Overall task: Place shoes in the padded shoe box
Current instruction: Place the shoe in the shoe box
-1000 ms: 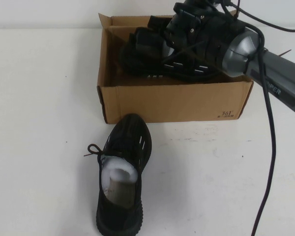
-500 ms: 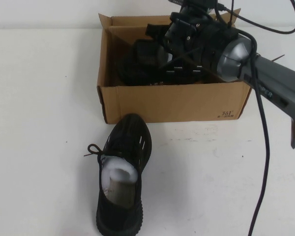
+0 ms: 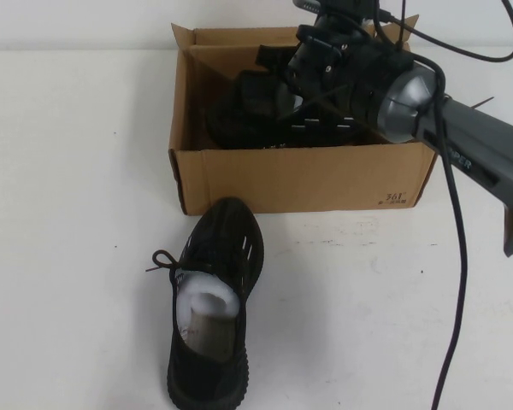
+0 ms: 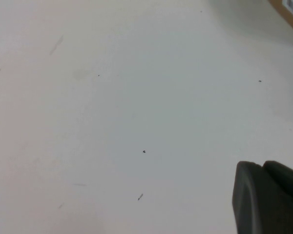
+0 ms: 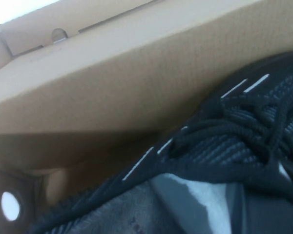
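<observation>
One black knit shoe (image 3: 212, 316) with white stuffing lies on the table in front of the cardboard shoe box (image 3: 308, 175), toe toward the box. The other shoe (image 3: 265, 115) lies inside the box. My right gripper (image 3: 325, 73) reaches into the box from the right and is shut on that shoe's collar. In the right wrist view the shoe (image 5: 224, 146) fills the foreground against the box's inner wall (image 5: 136, 73), with my right gripper (image 5: 234, 204) at its opening. My left gripper (image 4: 263, 195) is shut and empty above bare table, out of the high view.
The right arm and its black cable (image 3: 462, 256) hang over the table's right side. A corner of the box (image 4: 290, 12) shows in the left wrist view. White table (image 3: 68, 213) lies left of the box and shoe.
My right gripper has moved down, taking the held shoe lower into the box. The shoe on the table has not moved.
</observation>
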